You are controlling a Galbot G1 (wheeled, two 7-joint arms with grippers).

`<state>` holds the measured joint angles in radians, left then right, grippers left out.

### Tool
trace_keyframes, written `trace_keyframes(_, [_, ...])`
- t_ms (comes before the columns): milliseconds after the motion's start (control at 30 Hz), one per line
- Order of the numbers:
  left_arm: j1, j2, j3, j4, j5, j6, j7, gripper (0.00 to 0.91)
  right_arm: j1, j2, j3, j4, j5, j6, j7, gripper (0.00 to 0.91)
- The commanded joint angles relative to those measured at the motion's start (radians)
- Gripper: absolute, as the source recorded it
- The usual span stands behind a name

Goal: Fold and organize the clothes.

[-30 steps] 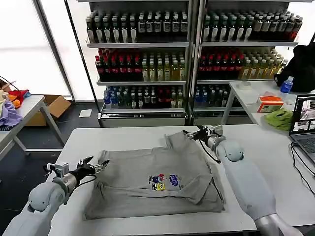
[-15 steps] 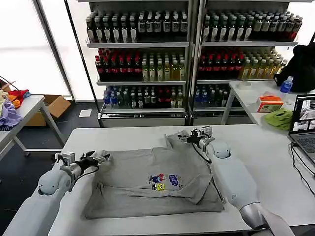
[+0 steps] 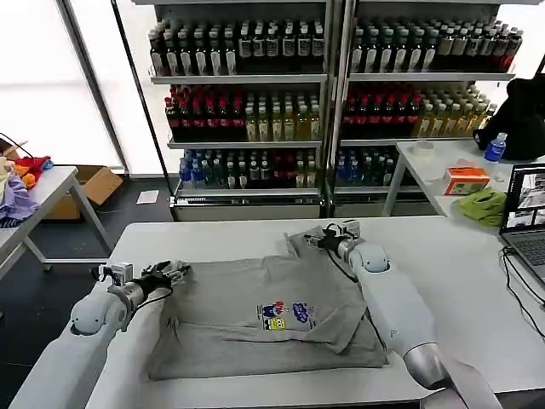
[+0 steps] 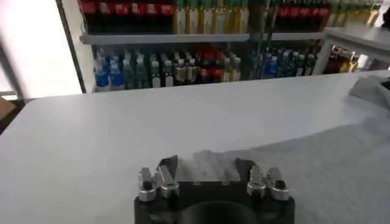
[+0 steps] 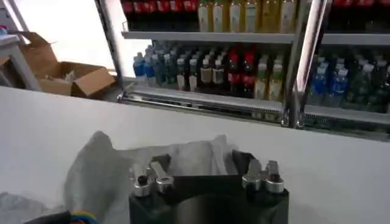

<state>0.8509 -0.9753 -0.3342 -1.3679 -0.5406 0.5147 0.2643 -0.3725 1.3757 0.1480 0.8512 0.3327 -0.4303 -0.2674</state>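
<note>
One grey shirt (image 3: 268,315) lies on the white table (image 3: 477,281), partly folded, print up. Left gripper (image 3: 174,273) sits spread at its left corner, right gripper (image 3: 313,241) spread at the collar; further folds remain.

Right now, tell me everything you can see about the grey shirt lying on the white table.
The grey cotton shirt lies spread on the white table, partly folded, its sides turned in over the body. A small multicoloured chest print faces up near the middle. The cloth looks soft and creased. The left claw is at its left far corner; the right claw is at the raised cloth at its far edge.
</note>
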Motion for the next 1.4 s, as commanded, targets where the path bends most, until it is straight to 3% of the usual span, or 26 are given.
trace_keyframes(33, [0.054, -0.002, 0.000, -0.032, 0.004, 0.015, 0.014, 0.000, 0.003, 0.013, 0.005, -0.016, 0.008, -0.005, 0.005, 0.000])
trace_keyframes(367, [0.056, -0.001, -0.005, -0.040, -0.014, -0.008, 0.009, 0.000, -0.014, 0.015, 0.026, 0.001, 0.033, -0.008, 0.012, 0.000])
trace_keyframes(767, [0.043, -0.004, -0.032, -0.085, -0.077, -0.020, -0.051, 0.010, -0.077, -0.028, 0.044, 0.169, 0.176, -0.022, 0.036, 0.000])
trace_keyframes(1067, [0.124, 0.017, -0.099, -0.248, -0.142, -0.030, -0.093, 0.010, -0.211, -0.086, 0.084, 0.424, 0.257, -0.065, 0.055, 0.000])
trace_keyframes(1400, [0.265, 0.046, -0.180, -0.414, -0.150, -0.036, -0.122, 0.000, -0.436, -0.158, 0.198, 0.771, 0.349, -0.113, 0.091, 0.000])
